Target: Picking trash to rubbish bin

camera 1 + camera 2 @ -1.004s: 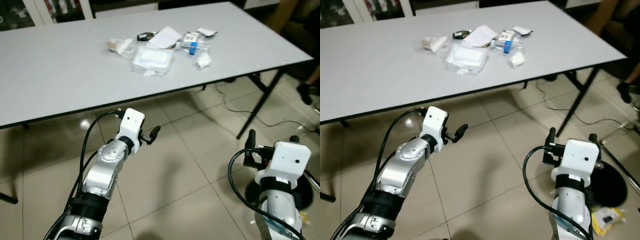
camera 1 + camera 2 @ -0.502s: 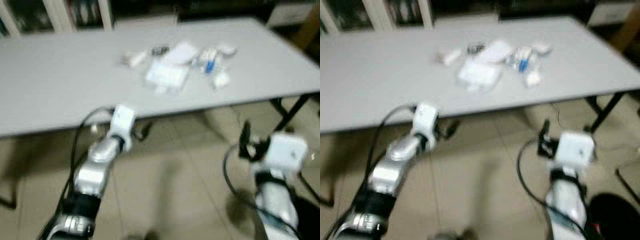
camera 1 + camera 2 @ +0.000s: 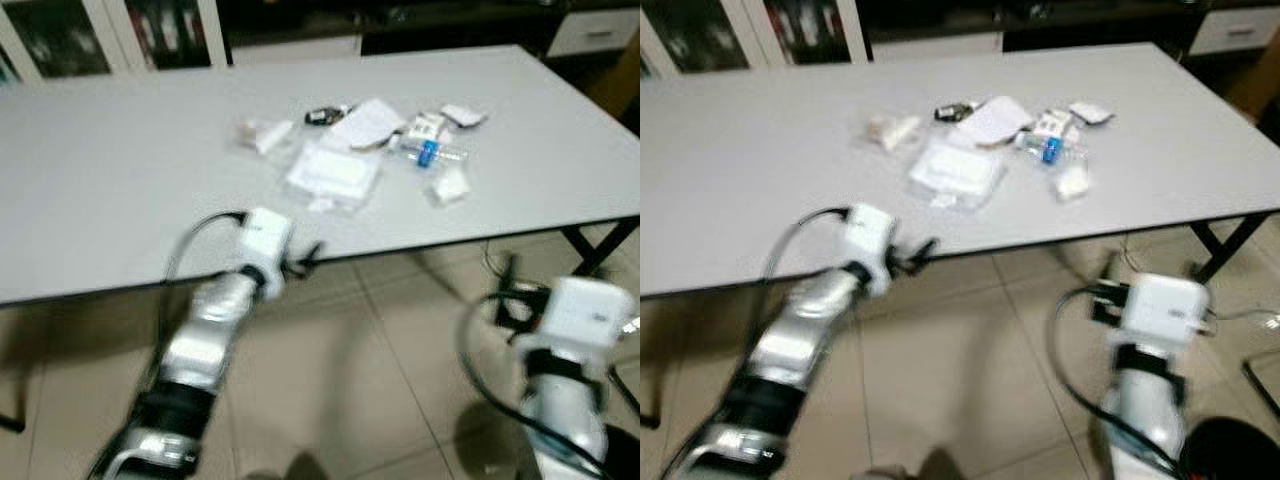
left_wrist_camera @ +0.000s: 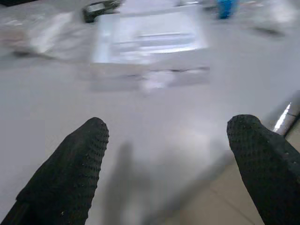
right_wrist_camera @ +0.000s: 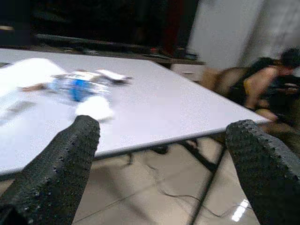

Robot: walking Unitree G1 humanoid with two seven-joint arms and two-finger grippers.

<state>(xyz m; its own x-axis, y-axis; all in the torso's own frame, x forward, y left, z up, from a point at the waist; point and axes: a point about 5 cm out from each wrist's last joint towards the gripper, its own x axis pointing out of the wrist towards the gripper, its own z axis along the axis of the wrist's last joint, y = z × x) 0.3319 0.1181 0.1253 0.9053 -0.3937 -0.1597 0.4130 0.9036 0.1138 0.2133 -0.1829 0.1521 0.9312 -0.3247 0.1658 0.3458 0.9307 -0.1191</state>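
We see the trash lying in a loose cluster near the far middle of the grey table (image 3: 120, 180): a clear plastic tray (image 3: 333, 173), a white sheet (image 3: 366, 122), a blue-labelled bottle (image 3: 430, 152) and crumpled wrappers (image 3: 449, 186). Our left gripper (image 4: 173, 154) sits at the table's near edge, fingers spread wide, aimed at the tray. Our right gripper (image 5: 161, 159), also wide apart, hovers off the table's edge above tiled floor (image 3: 350, 380). A person (image 5: 262, 89) sits beyond.
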